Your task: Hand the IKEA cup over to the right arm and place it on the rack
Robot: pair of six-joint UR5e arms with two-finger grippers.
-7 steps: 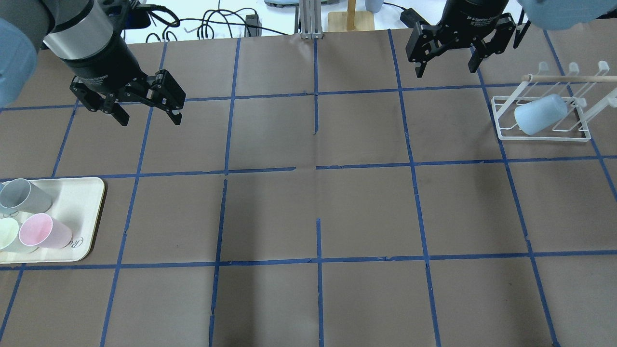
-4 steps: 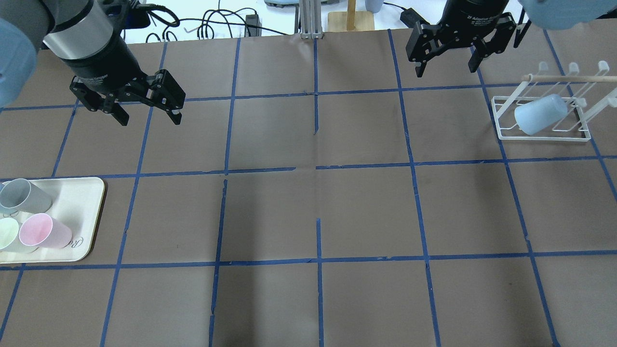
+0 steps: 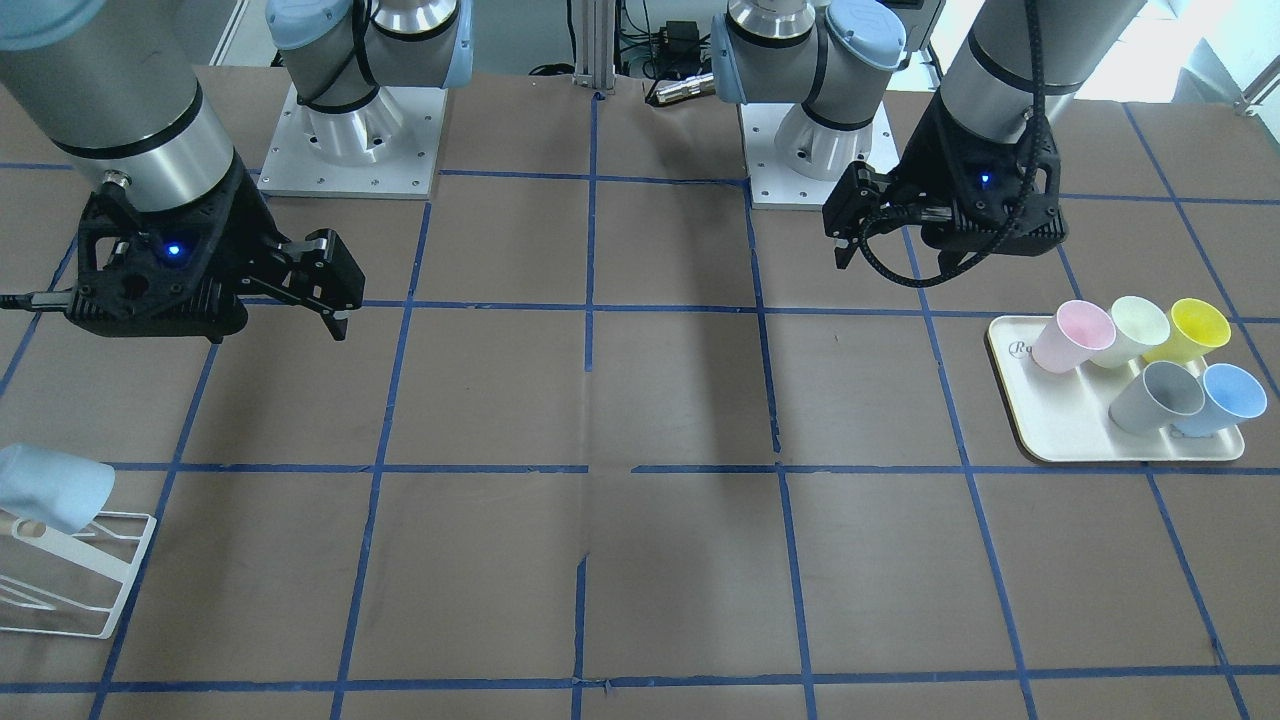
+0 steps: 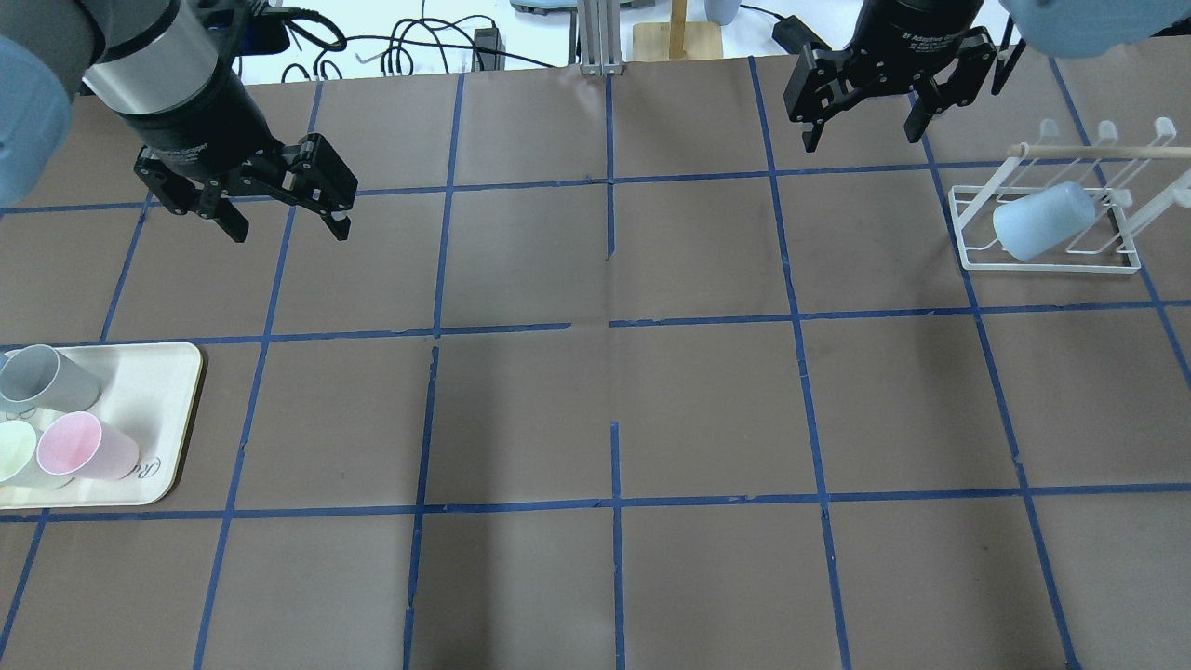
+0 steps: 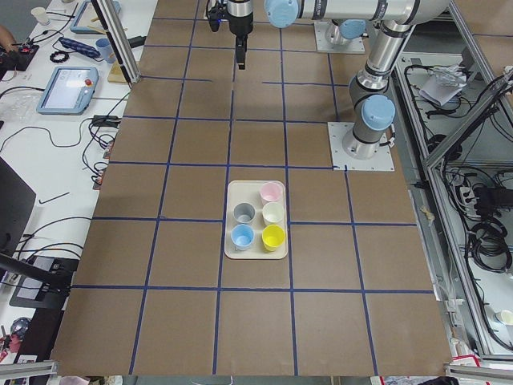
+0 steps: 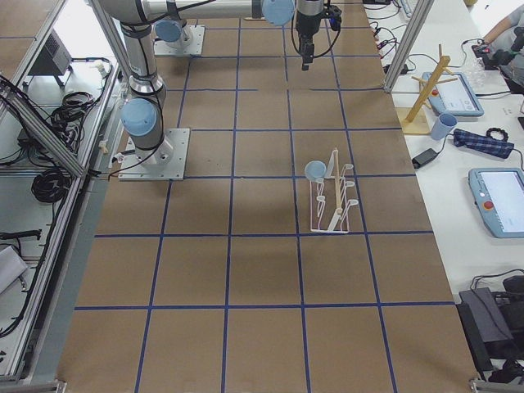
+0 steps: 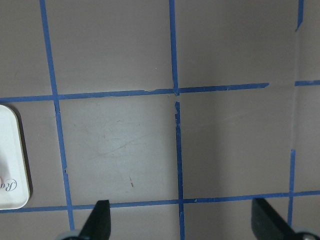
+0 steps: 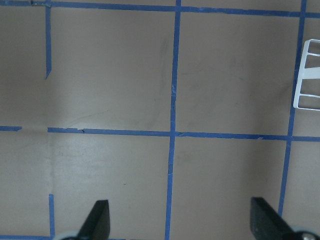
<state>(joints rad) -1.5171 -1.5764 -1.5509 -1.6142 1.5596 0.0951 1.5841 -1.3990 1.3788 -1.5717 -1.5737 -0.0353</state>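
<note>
A pale blue IKEA cup [image 4: 1042, 221] lies tilted on the white wire rack [image 4: 1051, 265] at the far right; it also shows in the front view [image 3: 50, 488] on the rack [image 3: 70, 590]. A second blue cup [image 3: 1225, 398] stands on the cream tray [image 3: 1060, 430] among other cups. My right gripper [image 4: 861, 135] is open and empty, up and to the left of the rack. My left gripper [image 4: 288, 228] is open and empty, up and to the right of the tray [image 4: 158, 409]. Both wrist views show spread fingertips [image 7: 97, 222] [image 8: 97, 220] over bare table.
The tray also holds a grey cup [image 4: 42, 377], a pink cup [image 4: 84, 445], a pale green cup [image 3: 1135, 328] and a yellow cup [image 3: 1190, 328]. A wooden stand [image 4: 677, 33] and cables lie beyond the far table edge. Blue tape lines grid the brown table.
My right gripper has not visibly moved, still open. My left gripper and the cups have not visibly moved.
</note>
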